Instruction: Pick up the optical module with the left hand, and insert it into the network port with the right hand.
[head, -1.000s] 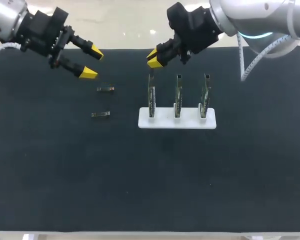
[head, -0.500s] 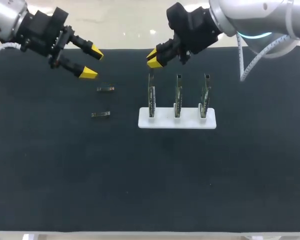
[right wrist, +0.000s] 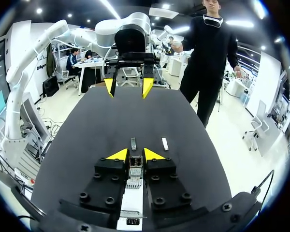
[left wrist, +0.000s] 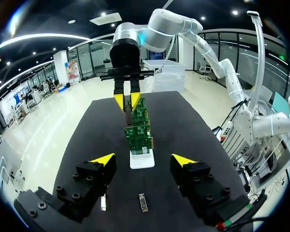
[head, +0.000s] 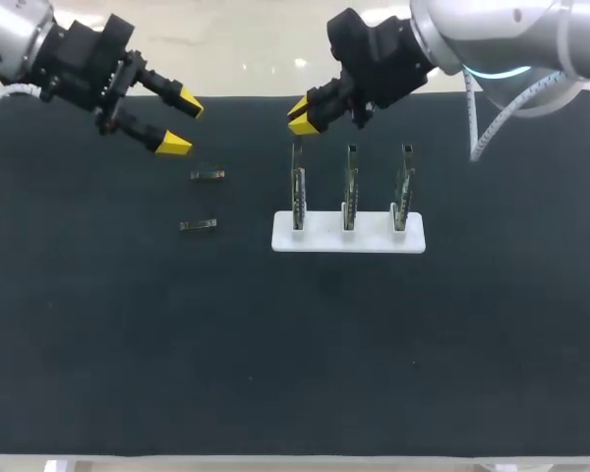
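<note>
Presently, the left end effector [head: 182, 124] hangs wide open and empty near an optical module [head: 207, 174] lying by the bench's far edge. The right end effector [head: 300, 115] is narrowly open and empty. Risk: an off-centre closure could skew or flick the small module.

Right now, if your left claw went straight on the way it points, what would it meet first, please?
Probably the nearest circuit board on the white stand, which the open left claw faces. Both optical modules lie on the mat under that line. Height is unclear, so it could reach the mat first.
</note>
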Controlling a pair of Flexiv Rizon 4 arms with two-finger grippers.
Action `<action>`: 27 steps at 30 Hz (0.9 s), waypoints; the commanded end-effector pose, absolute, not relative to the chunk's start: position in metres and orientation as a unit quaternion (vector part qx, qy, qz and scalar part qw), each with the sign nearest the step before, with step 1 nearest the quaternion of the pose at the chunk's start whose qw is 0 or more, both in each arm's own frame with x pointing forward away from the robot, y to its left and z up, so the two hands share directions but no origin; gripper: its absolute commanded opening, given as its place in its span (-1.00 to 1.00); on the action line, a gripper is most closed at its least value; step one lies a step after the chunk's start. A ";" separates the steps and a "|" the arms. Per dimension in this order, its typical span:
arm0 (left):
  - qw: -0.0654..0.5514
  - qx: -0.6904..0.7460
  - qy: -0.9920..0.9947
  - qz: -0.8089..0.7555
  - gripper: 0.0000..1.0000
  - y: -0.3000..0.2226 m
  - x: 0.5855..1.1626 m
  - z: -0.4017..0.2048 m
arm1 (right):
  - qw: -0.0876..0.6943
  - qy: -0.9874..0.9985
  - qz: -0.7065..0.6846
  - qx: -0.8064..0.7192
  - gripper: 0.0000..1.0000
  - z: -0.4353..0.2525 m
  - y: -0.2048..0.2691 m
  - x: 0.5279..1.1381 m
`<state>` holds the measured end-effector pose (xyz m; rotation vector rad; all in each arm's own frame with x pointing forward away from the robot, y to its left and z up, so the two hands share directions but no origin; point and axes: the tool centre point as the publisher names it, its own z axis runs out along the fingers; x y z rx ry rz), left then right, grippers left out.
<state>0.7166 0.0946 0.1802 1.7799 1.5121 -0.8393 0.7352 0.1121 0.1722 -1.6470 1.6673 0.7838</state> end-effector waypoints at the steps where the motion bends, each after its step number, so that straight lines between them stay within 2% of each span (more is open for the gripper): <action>1: 0.322 0.679 0.577 -0.319 1.00 0.094 0.717 0.181 | 0.330 0.636 0.302 -0.628 -1.00 0.171 0.113 0.738; 4: 0.322 0.679 0.577 -0.319 1.00 0.094 0.717 0.181 | 0.334 0.636 0.307 -0.624 -1.00 0.171 0.114 0.738; 7: 0.322 0.679 0.577 -0.319 1.00 0.094 0.717 0.181 | 0.336 0.638 0.308 -0.620 0.49 0.171 0.115 0.737; 9: 0.322 0.679 0.577 -0.319 1.00 0.094 0.717 0.181 | 0.336 0.639 0.309 -0.619 1.00 0.171 0.115 0.737; 20: 0.322 0.679 0.577 -0.319 1.00 0.094 0.717 0.181 | 0.329 0.645 0.309 -0.616 1.00 0.179 0.115 0.734; 21: 0.322 0.679 0.577 -0.319 1.00 0.094 0.717 0.181 | 0.327 0.647 0.309 -0.616 0.77 0.180 0.115 0.734; 22: 0.322 0.679 0.577 -0.319 1.00 0.094 0.717 0.181 | 0.326 0.648 0.308 -0.615 -0.10 0.181 0.114 0.734; 24: 0.322 0.679 0.577 -0.319 1.00 0.094 0.717 0.181 | 0.323 0.650 0.308 -0.615 -0.93 0.183 0.114 0.734; 25: 0.322 0.679 0.577 -0.319 1.00 0.094 0.717 0.181 | 0.322 0.651 0.308 -0.615 -1.00 0.184 0.114 0.734; 27: 0.322 0.679 0.577 -0.319 1.00 0.094 0.717 0.181 | 0.320 0.652 0.308 -0.615 -1.00 0.185 0.114 0.735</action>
